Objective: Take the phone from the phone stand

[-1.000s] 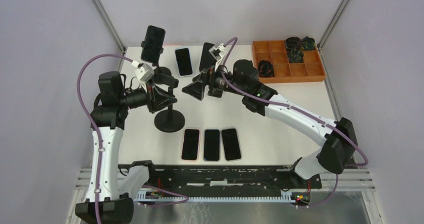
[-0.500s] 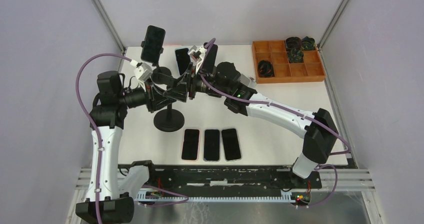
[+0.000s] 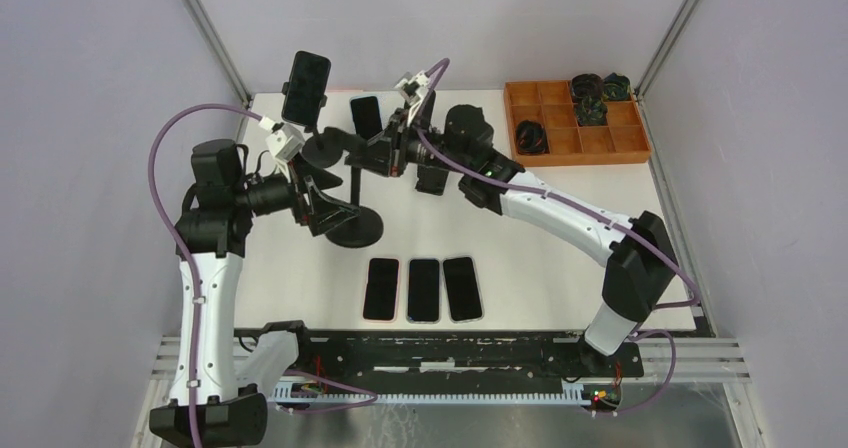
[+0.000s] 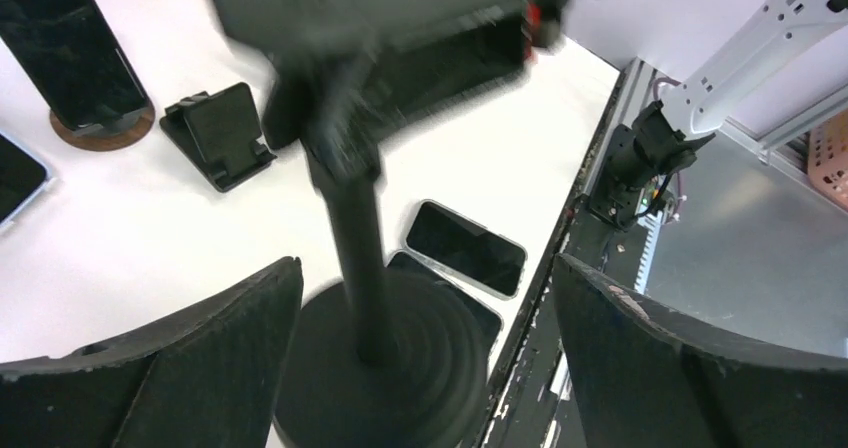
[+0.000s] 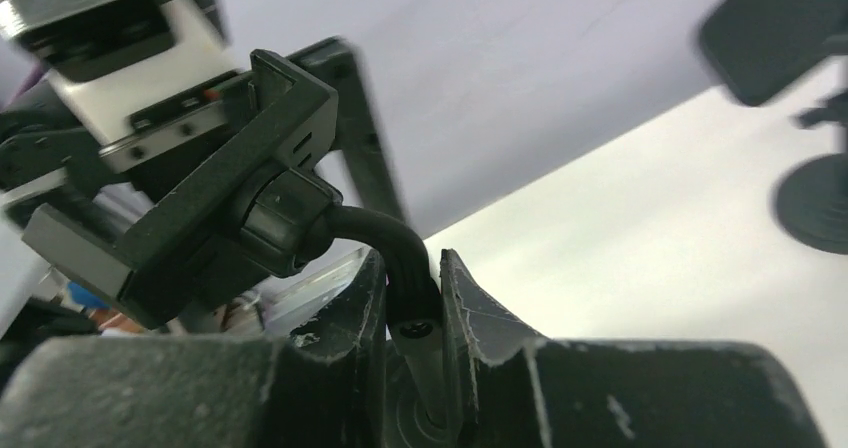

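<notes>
A black phone stand with a round base and a thin pole stands at the table's left middle. Its pole rises between the wide-apart fingers of my open left gripper, which touch nothing. The stand's empty clamp sits blurred at the top of the left wrist view, with a red edge showing. My right gripper is shut on the stand's curved neck, just behind the clamp. From above, the right gripper meets the stand's head, and I cannot make out a phone there.
Three phones lie side by side near the front edge. Another phone stands upright on a round-based holder at the back left. A small folding stand and a flat phone lie behind. An orange tray holds black bands at the back right.
My left gripper has let go of the stand's pole and opened wide. My right gripper reached in from the right and shut on the neck. The stand's base shifted slightly right.
</notes>
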{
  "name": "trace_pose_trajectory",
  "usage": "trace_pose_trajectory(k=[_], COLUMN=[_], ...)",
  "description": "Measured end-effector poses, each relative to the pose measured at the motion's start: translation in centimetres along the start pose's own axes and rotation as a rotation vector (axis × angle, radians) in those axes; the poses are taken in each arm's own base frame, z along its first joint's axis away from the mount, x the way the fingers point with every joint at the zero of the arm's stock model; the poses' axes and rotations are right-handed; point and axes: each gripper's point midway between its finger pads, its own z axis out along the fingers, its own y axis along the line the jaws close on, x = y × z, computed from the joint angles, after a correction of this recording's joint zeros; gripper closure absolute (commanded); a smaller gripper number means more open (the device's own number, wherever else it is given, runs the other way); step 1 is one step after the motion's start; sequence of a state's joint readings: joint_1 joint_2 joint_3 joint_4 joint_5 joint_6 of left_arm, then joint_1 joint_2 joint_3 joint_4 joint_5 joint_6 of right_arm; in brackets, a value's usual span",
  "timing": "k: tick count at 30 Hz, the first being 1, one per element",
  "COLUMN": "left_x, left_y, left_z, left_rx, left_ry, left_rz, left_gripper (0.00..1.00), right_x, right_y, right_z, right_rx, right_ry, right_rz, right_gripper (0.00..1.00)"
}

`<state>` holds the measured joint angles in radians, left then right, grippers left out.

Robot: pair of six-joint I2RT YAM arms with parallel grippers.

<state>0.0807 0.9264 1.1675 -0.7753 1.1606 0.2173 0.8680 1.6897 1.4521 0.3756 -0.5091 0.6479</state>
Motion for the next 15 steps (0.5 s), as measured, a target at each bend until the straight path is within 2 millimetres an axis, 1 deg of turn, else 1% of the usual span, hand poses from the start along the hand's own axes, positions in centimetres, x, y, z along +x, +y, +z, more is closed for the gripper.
trace_pose_trajectory(k=[2, 4, 5, 7, 8, 9, 12, 14, 15], left_x=[-0.2, -0.4, -0.5, -0.7, -0.9, -1.0, -1.2, -1.1, -0.9], left_y=[0.1, 0.3, 0.6, 1.2, 1.6, 2.0, 3.9, 5.4, 6.1], left_z=[-0.1, -0.1, -0.2, -0.2, -0.3, -0.3, -0.2, 0.0, 0.1], left_rx=[-0.010, -0.030, -0.048, -0.081, -0.101, -0.118, -0.186, -0.221, -0.239], left_ry=[-0.001, 0.000, 0.002, 0.007, 0.011, 0.015, 0.039, 0.062, 0.080], left_rz=[0.006, 0.012, 0.012, 0.005, 0.003, 0.002, -0.033, -0.063, -0.086], left_gripper=[0.00, 0.00, 0.00, 0.00, 0.00, 0.00, 0.00, 0.00, 0.00], right_x=[-1.1, -2.7, -3.9, -6.3, -7.7, -8.9, -13.5, -15.8, -16.4], right_y=[-2.2, -5.0, -6.9, -9.8, -11.3, -12.3, -15.6, -17.2, -17.9], right_z=[-1.0, -2.3, -3.4, -5.2, -6.3, -7.2, -10.5, -12.4, -13.2], right_rx=[0.045, 0.108, 0.158, 0.249, 0.307, 0.353, 0.532, 0.632, 0.672], right_ry=[-0.011, -0.029, -0.040, -0.063, -0.077, -0.090, -0.148, -0.181, -0.189], right_rz=[-0.002, -0.017, -0.035, -0.082, -0.119, -0.151, -0.298, -0.379, -0.408], right_gripper=[1.00, 1.00, 1.00, 1.00, 1.00, 1.00, 1.00, 1.00, 1.00])
